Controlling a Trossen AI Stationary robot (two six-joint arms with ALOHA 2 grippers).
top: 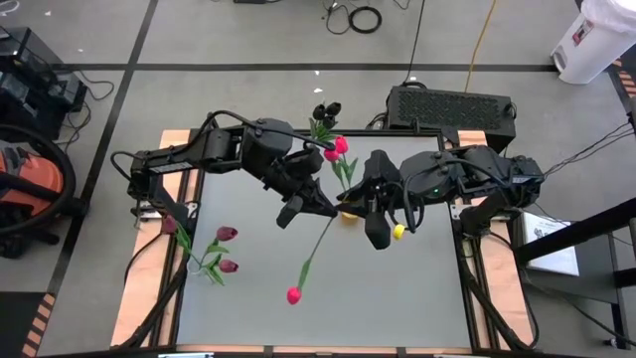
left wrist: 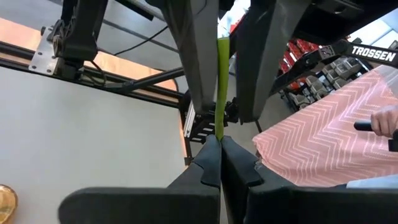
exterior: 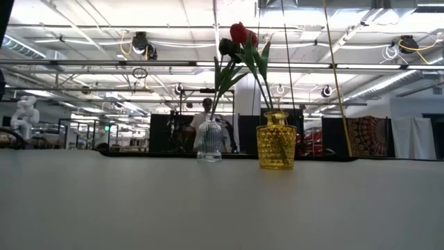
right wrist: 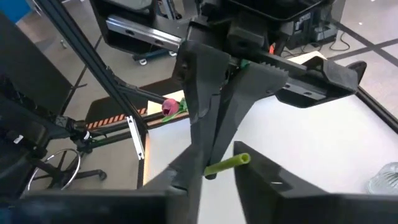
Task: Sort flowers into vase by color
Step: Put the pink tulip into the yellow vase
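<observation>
Left jaws [top: 296,207]: pressed together on a green stem [left wrist: 222,81], seen plainly in the left wrist view, where the stem runs straight out from between the closed tips. In the high view this gripper sits just left of frame centre, and the stem slants down from it to a pink tulip [top: 294,294] whose head hangs low in the frame, bottom centre.

Right jaws [top: 383,234]: part-way open around the cut end of the same stem. In the right wrist view the stub [right wrist: 227,164] lies between the two fingers with a gap on one side; cannot tell whether either finger touches it. In the high view this gripper is just right of centre, close beside the left one.

Yellow vase [exterior: 276,141]: centre of the low view, on the counter [top: 328,298], holding red tulips [exterior: 239,32] upright. From above only a sliver of it shows, between the two grippers.

Clear vase [exterior: 209,140]: just left of the yellow one in the low view, holding dark tulips [top: 327,109]; from above their heads show at upper centre, past the counter's far edge.

Loose maroon tulips [top: 225,249]: two, lying flat at the left side of the counter, well apart from both grippers.

A person [exterior: 206,105] shows in the room beyond, behind the clear vase.
</observation>
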